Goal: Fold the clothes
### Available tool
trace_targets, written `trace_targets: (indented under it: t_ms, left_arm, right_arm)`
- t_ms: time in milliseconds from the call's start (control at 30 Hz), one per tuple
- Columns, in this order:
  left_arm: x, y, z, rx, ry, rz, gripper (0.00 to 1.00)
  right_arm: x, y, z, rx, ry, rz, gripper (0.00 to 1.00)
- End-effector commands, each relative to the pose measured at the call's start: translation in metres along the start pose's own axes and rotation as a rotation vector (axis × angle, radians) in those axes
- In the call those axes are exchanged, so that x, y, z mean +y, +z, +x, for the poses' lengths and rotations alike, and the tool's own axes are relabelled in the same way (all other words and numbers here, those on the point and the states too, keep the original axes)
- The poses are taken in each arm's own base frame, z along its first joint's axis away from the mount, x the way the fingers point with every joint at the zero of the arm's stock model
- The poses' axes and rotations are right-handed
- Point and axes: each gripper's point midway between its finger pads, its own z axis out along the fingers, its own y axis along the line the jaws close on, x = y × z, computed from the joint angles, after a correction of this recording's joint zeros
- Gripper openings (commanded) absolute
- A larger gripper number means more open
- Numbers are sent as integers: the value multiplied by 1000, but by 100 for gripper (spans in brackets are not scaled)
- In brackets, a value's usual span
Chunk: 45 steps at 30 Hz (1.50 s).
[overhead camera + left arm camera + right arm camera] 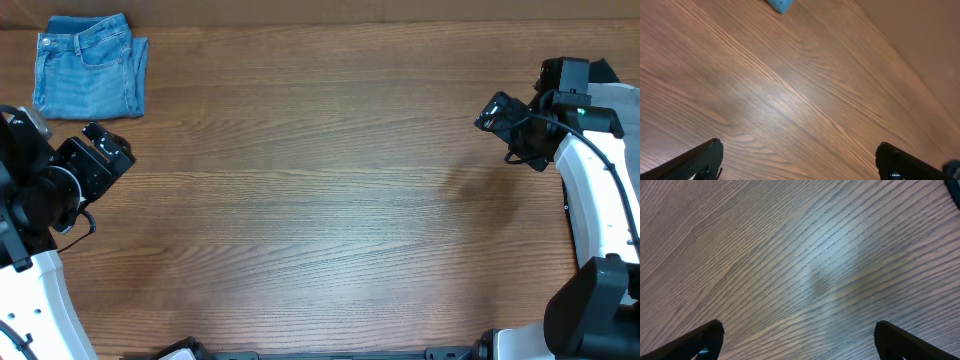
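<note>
Denim jeans (88,68) sit folded at the far left corner of the wooden table (320,210), with both arms off them.

They lie as a compact, nearly square stack with the waistband along the far edge, so no clear long axis shows. Just on the robot's side of the jeans hovers the left gripper (110,142), jaws spread wide and empty; its wrist view catches only a blue corner ahead. Well apart from the jeans, across the table, the right gripper (492,112) is likewise spread and holds nothing. Any further reach looks like the left arm's.
</note>
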Motion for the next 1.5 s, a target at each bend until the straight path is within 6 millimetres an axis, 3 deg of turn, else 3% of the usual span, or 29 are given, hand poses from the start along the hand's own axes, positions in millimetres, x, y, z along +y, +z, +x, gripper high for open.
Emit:
trace_targets:
  t_ms: [0,200,433,600,767,1167,1467]
  left_arm:
    - [13,1,-7,-30,4,-71,100]
    - [8,-13,4,-54,24,-51,100]
    - [5,-25,44,-187,148,-25,100]
    - [9,-14,80,-334,220,122,100]
    - [29,14,104,-505,187,248,100]
    - [39,64,100,-668,104,337,100]
    - [53,85,99,-813,73,365,100]
  right_arm:
    - [1,-2,-3,-14,-6,3,100]
    - [1,-2,-3,-14,-6,3,100]
    - [1,-2,-3,-14,-6,3,100]
    - [1,-2,-3,-14,-6,3,100]
    - [1,-2,-3,-14,-6,3,100]
    - [1,-2,-3,-14,-6,3,100]
    - [1,-2,-3,-14,-6,3,100]
